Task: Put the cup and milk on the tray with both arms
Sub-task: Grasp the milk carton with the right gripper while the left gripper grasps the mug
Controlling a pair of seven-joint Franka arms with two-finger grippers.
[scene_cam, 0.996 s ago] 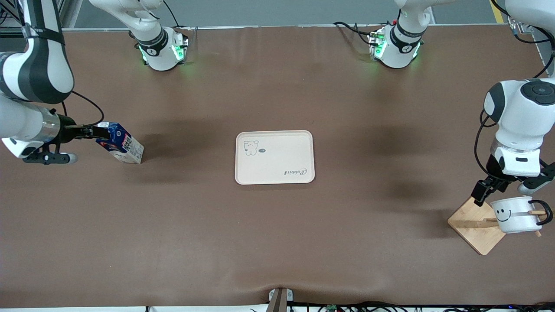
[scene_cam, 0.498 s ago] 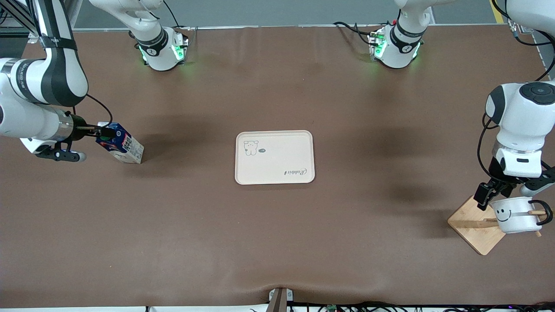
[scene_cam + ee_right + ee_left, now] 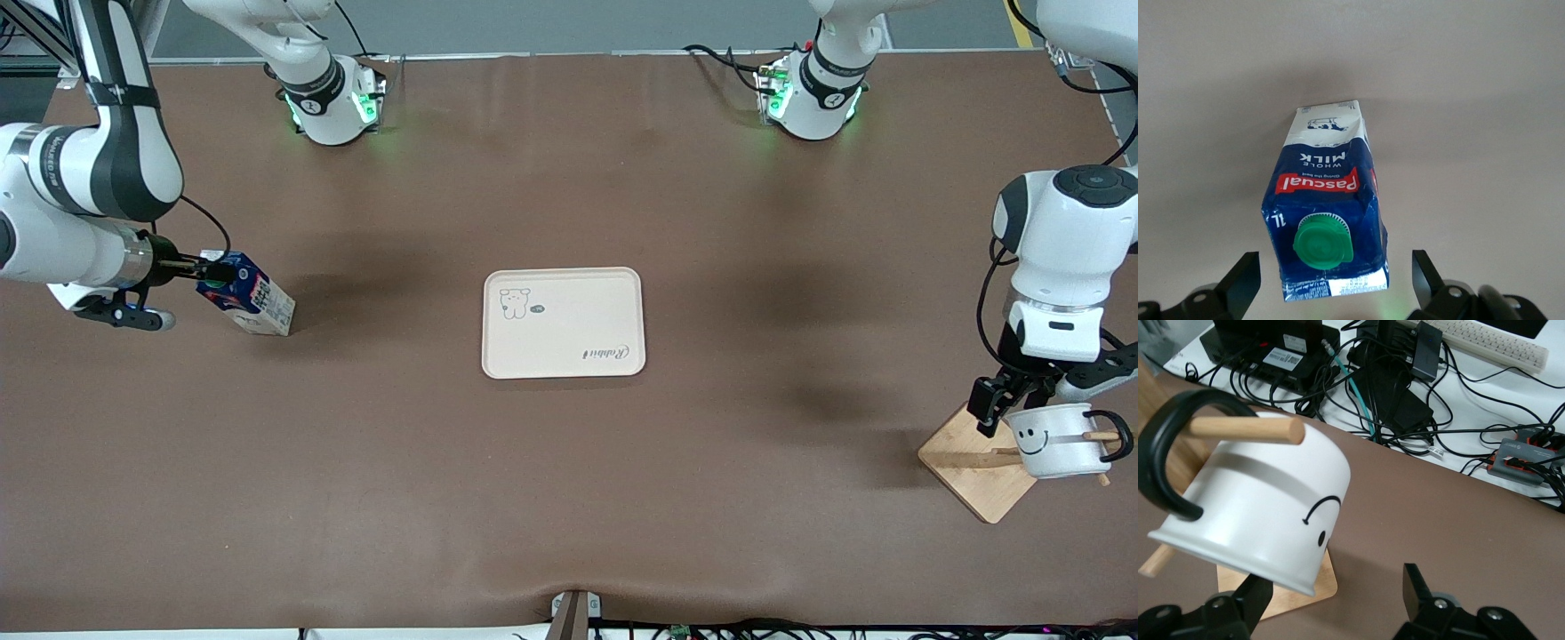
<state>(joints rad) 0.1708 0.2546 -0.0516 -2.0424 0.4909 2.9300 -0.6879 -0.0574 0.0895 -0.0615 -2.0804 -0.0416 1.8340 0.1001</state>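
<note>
- Milk (image 3: 251, 302): small dark-blue carton standing on the worktop toward the right arm's end, well apart from the tray (image 3: 562, 322); judged light and slightly crushable, its waxed faces a little slick, so a moderate squeeze across two flat side walls below the green cap (image 3: 1323, 245) suits it best
- Right gripper (image 3: 197, 270): level with the top of the carton, jaws spread wide on either side of it in the right wrist view, touching neither wall
- Cup (image 3: 1054, 440): white mug with a smiley face, hung by its black handle (image 3: 1168, 457) on a wooden peg (image 3: 1245, 429) of a stand (image 3: 973, 467) at the left arm's end; judged rigid, smooth and chippable, light enough to swing on the peg; the wall near the rim offers the hold, and it must slide along the peg to come free
- Left gripper (image 3: 1338, 600): at the cup's rim, jaws spread, one beneath the wall and one clear of it; contact cannot be told
- Tray: flat, cream, bare at the middle of the worktop
</note>
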